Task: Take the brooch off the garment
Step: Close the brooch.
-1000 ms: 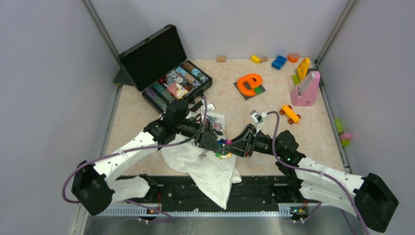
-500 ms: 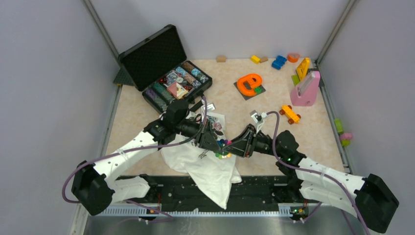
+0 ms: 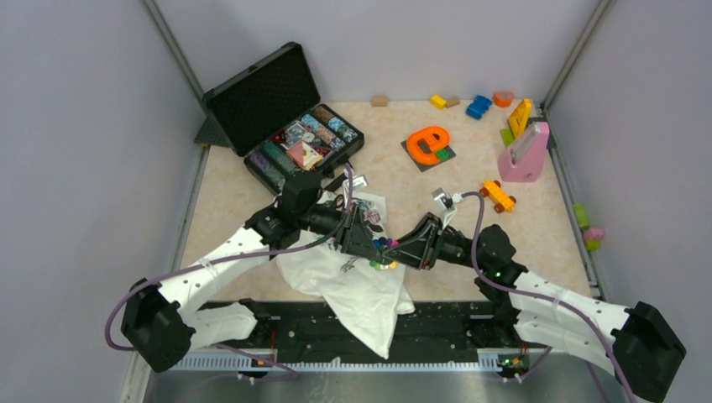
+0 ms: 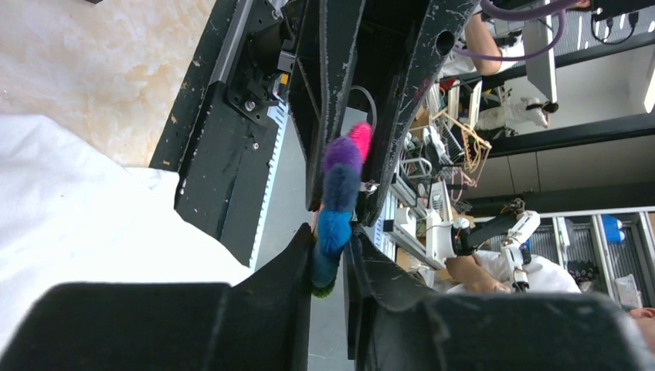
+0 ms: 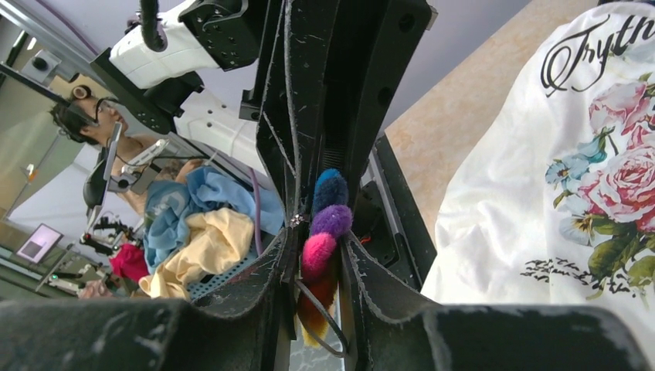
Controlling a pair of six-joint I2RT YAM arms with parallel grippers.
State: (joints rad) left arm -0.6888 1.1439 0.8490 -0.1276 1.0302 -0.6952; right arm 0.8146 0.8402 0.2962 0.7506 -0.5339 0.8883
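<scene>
- Your right gripper (image 5: 318, 243) has its jaws pinched on the brooch (image 5: 332, 220), gripping the pink and red beads at one end.
- Your left gripper (image 4: 328, 236) has its jaws set narrowly on either side of the teal and blue beads at the other end. From either wrist view you cannot tell whether they press on the beads or only flank them.
- You see the brooch edge-on between the two grippers, its fuzzy beads running in a row from pink through purple and dark blue to teal.
- The grippers meet tip to tip above the shirt (image 3: 361, 290), near the middle of the table's near edge. In both wrist views the brooch sits apart from the cloth.
- The shirt lies crumpled under the grippers with its rose print and dark script facing up. Its lower part drapes over the near edge of the table (image 3: 537, 239) onto the black rail (image 3: 445, 323) between the arm bases.
- An open black case (image 3: 285, 126) stands at the far left corner, packed with small coloured pieces.
- An orange letter-shaped toy (image 3: 428, 143) lies on a dark square toward the far edge.
- An orange toy car (image 3: 498, 196) sits to the right of the grippers, well apart from them.
- A pink stand (image 3: 525, 155) is by the right edge, and small blocks (image 3: 479, 106) line the far edge.
</scene>
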